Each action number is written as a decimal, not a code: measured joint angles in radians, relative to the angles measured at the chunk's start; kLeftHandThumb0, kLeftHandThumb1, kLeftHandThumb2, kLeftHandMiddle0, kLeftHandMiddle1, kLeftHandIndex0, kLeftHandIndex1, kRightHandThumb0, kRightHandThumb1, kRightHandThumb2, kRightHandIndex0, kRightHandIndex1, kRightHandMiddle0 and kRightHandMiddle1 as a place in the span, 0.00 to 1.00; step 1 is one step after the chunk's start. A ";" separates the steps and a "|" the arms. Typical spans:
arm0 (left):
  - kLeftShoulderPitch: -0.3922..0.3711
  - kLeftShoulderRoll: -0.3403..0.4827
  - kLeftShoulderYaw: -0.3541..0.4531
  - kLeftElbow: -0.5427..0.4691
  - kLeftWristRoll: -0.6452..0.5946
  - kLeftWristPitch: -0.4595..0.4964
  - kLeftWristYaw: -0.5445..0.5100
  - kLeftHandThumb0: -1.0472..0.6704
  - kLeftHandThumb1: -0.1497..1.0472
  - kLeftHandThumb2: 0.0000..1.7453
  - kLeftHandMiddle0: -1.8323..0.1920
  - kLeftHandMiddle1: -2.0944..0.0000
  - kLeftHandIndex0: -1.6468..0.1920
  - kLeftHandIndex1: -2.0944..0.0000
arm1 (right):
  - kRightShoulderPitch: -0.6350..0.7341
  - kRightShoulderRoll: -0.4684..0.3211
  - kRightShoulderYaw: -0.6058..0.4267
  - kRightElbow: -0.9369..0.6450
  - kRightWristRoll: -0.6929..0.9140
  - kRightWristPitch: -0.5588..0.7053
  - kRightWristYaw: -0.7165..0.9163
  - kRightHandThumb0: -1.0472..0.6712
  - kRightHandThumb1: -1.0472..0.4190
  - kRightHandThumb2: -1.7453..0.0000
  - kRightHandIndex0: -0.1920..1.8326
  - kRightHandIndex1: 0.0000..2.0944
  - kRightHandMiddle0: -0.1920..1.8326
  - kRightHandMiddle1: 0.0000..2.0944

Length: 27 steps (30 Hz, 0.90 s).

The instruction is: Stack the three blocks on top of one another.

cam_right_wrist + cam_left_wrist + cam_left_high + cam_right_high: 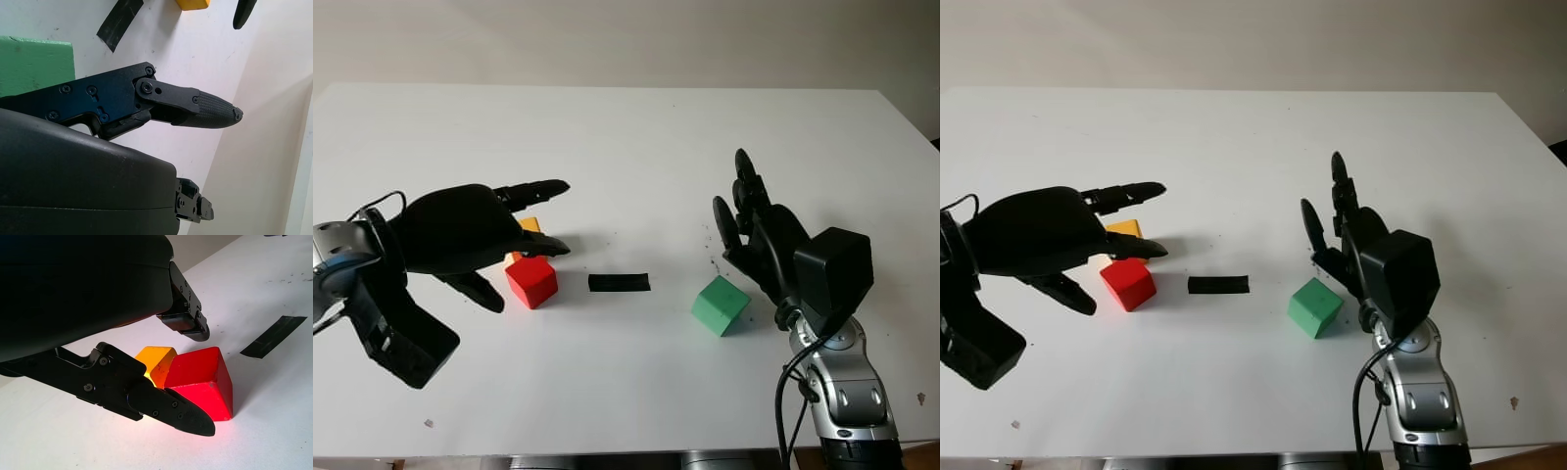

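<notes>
Over on the left, left hand (499, 245) hovering unclenched around two cubes, gripping nothing. Glossy red block (531, 281) sitting on the smooth white bench (626, 147), orange block (155, 362) tucked just behind it, apparently touching. Flat black tape strip (619, 283) mid-bench. Matte green block (720, 305) next, right hand (749, 220) just beside it, released, empty.

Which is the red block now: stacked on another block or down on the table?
Down on the table. The red block sits on the white table, beside the orange block, under the open left hand.
</notes>
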 measured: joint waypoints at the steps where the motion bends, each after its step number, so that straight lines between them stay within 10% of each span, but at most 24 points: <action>1: 0.000 -0.002 -0.003 0.004 0.008 0.000 0.006 0.23 0.89 0.03 0.95 0.97 0.62 0.95 | 0.000 0.000 0.000 0.000 0.000 0.000 0.000 0.18 0.00 0.65 0.00 0.02 0.01 0.03; 16: -0.028 -0.021 -0.046 0.041 0.106 -0.019 0.118 0.25 0.88 0.03 0.92 0.97 0.58 0.91 | 0.006 -0.002 -0.001 -0.001 -0.002 0.001 0.001 0.17 0.00 0.64 0.00 0.02 0.01 0.03; 21: -0.046 -0.031 -0.065 0.088 0.156 -0.042 0.202 0.30 0.90 0.03 0.90 0.97 0.73 0.54 | 0.007 -0.003 -0.007 -0.001 0.003 0.003 0.001 0.17 0.00 0.65 0.00 0.01 0.01 0.03; 27: -0.069 -0.030 -0.079 0.106 0.215 -0.062 0.265 0.38 0.96 0.04 0.89 0.97 0.73 0.40 | 0.009 -0.003 -0.012 -0.003 0.011 0.003 0.001 0.18 0.00 0.66 0.00 0.02 0.02 0.03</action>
